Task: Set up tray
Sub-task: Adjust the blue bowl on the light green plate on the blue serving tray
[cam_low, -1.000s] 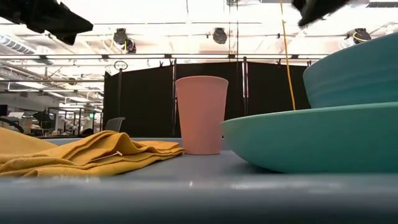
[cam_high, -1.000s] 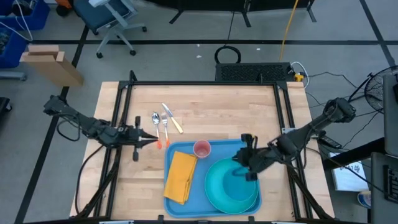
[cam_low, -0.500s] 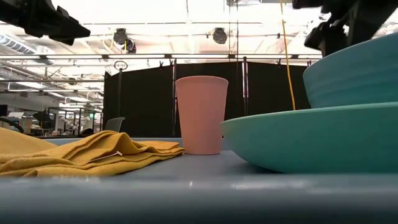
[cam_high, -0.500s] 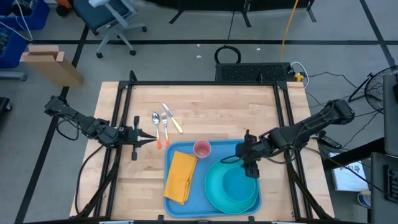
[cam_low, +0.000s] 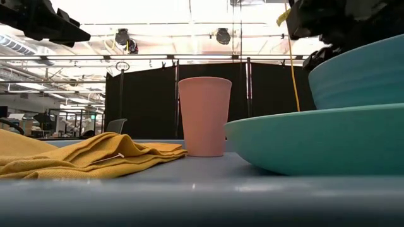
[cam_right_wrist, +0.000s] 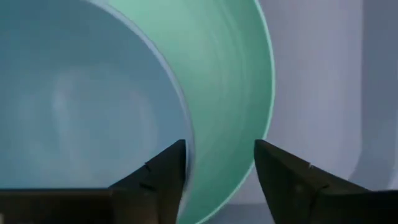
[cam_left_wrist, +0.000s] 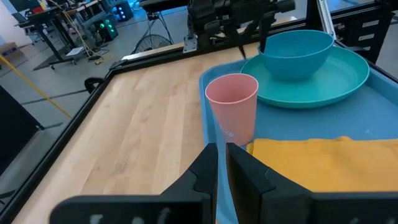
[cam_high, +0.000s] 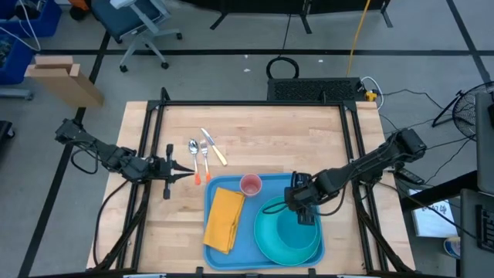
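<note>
The table (cam_high: 255, 131), pale wood, fills the middle of the high view, and that view takes in both arms at once. The tray (cam_high: 231, 247) lies at its 6 o'clock edge: a flat blue rectangle with rounded corners and a low raised rim. In the low view the tray (cam_low: 189, 183) is only a blurred grey-blue floor, with a hall of ceiling lights and black curtains behind it (none of that shows from above).

On the tray's 3 o'clock half sits the teal plate (cam_high: 266, 245) carrying a bowl (cam_high: 292, 232). The left wrist view gives the bowl (cam_left_wrist: 297, 53) its real depth; from above it reads as a ring. A yellow napkin (cam_high: 224, 218) lies folded at the tray's 9 o'clock side, and a pink cup (cam_high: 250, 184) stands upright near the 12 o'clock rim, between napkin and plate.

Off the tray toward 11 o'clock lie three pieces of cutlery (cam_high: 204, 152) on bare wood, seen only from above.

The right gripper (cam_high: 302, 208) hangs over the bowl's 12 o'clock rim; its wrist view shows the gripper (cam_right_wrist: 219, 168) with jaws apart, the bowl's rim between them, holding nothing. The left gripper (cam_high: 185, 173) waits at 9 o'clock of the tray, jaws closed and empty, as its own view (cam_left_wrist: 222, 163) confirms.
</note>
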Controlling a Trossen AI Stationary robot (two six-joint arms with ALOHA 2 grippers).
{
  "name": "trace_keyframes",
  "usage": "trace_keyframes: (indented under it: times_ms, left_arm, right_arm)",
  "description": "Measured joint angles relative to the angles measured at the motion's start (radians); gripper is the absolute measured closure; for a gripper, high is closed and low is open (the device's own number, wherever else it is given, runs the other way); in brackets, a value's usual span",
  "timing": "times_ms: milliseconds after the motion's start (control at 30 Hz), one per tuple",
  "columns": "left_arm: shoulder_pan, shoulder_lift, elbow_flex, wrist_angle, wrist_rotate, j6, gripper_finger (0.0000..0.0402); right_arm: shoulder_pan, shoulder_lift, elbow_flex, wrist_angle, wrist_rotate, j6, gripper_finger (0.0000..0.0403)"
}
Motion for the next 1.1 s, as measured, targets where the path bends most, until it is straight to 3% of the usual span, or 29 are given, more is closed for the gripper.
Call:
trace_keyframes:
  times_ms: [367,967,1100]
  left_arm:
    - [0.000,0.000,0.000,0.000,-0.001,0.015,0.0364]
    - [0.012,0.000,-0.001,-0.005,-0.002,0.012,0.0364]
    - [0.024,0.000,-0.001,-0.011,-0.002,0.007,0.0364]
  right_arm:
    - [0.029,0.000,0.000,0.092,0.024,0.027,0.0393]
    - [0.008,0.067,0.002,0.199,-0.003,-0.048,0.0394]
    - [0.006,0.058,0.000,0.226,-0.006,-0.066,0.0374]
